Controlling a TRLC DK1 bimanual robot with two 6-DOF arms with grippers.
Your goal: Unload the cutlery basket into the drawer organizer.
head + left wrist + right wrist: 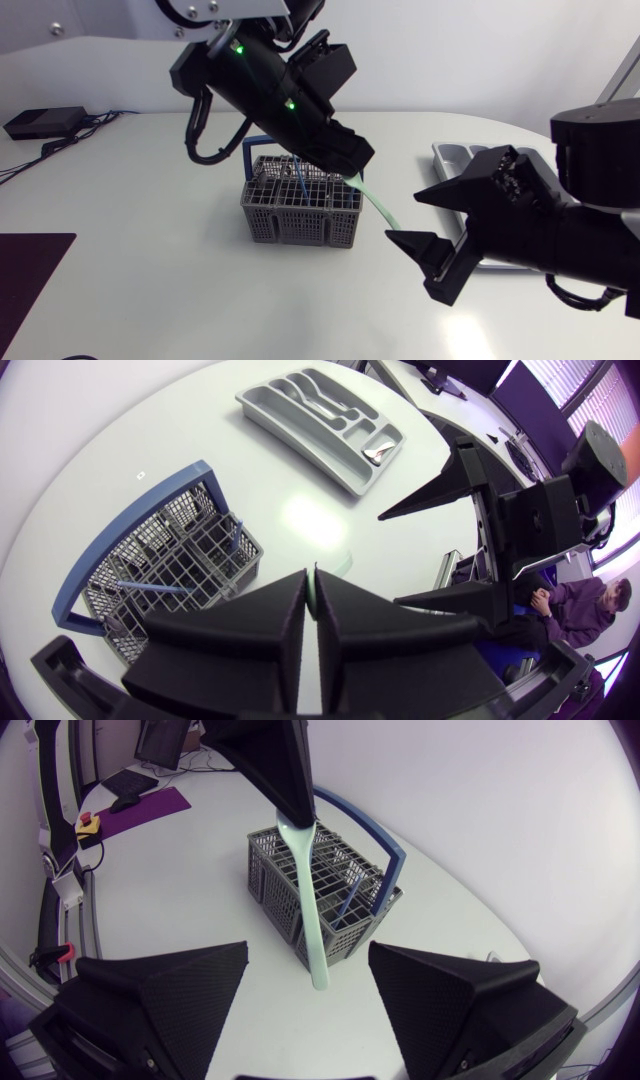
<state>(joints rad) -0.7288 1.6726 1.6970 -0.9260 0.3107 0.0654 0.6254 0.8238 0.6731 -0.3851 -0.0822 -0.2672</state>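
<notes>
Honestly, there's no text, number or label I can read anywhere in these. Nothing legible on the cutlery basket (300, 212) mid-frame, and nothing on the drawer organizer (320, 420) up top in the left wrist view either.
</notes>
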